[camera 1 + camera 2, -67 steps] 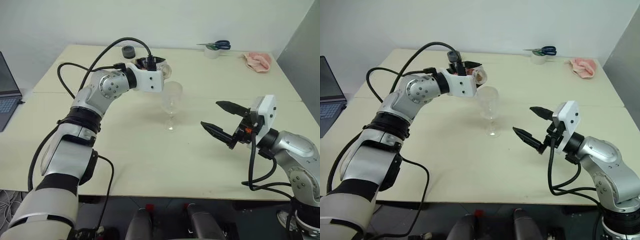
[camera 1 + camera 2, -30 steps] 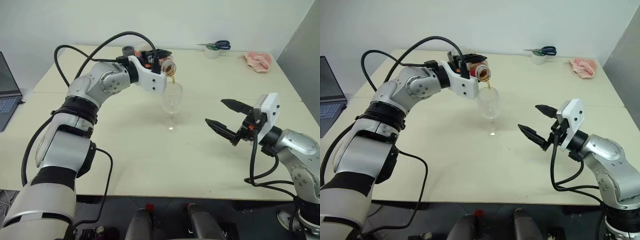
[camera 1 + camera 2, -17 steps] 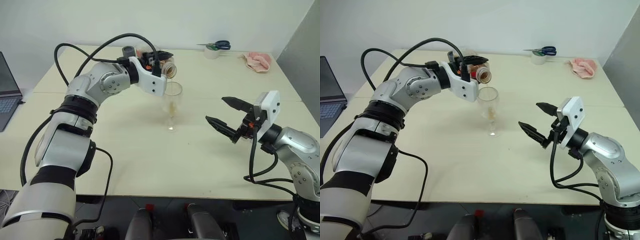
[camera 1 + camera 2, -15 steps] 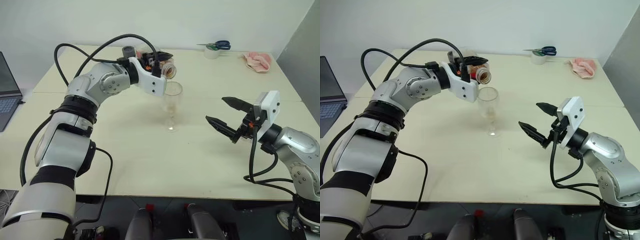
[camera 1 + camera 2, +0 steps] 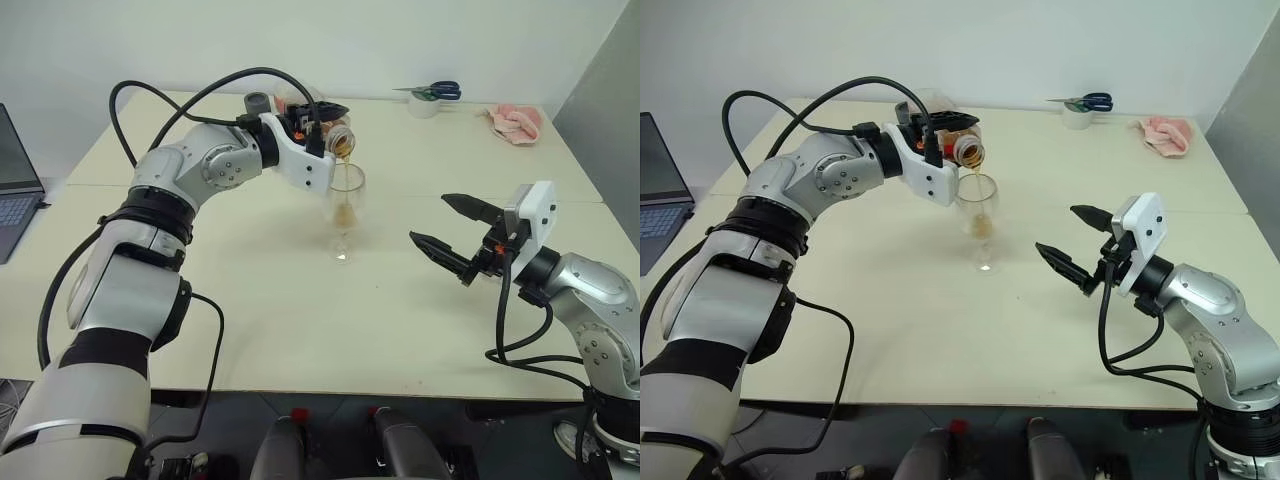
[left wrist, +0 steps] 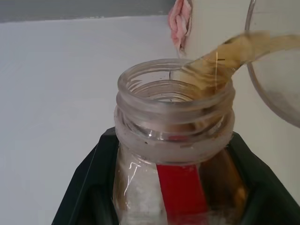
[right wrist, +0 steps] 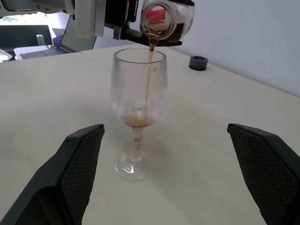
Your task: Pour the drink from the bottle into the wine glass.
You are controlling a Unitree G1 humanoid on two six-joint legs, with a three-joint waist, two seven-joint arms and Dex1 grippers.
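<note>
Bottle (image 5: 962,150) is gripped by left pincer (image 5: 940,128), tipped on its side, uncapped mouth just above the rim of the glass (image 7: 138,96). A thin amber stream of drink (image 7: 150,61) is seen falling into the bowl; a little is pooled at its bottom. Glass stands upright near the table (image 5: 250,300) middle. Right pincer (image 5: 452,232) is held wide open, empty, level, beside the glass, apart from it. A dark cap (image 7: 198,62) lies toward the far edge.

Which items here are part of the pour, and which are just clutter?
In the job: bottle in the left claw, drink streaming out, wine glass.
Lying about: scissors, pink cloth, dark cap, laptop.
</note>
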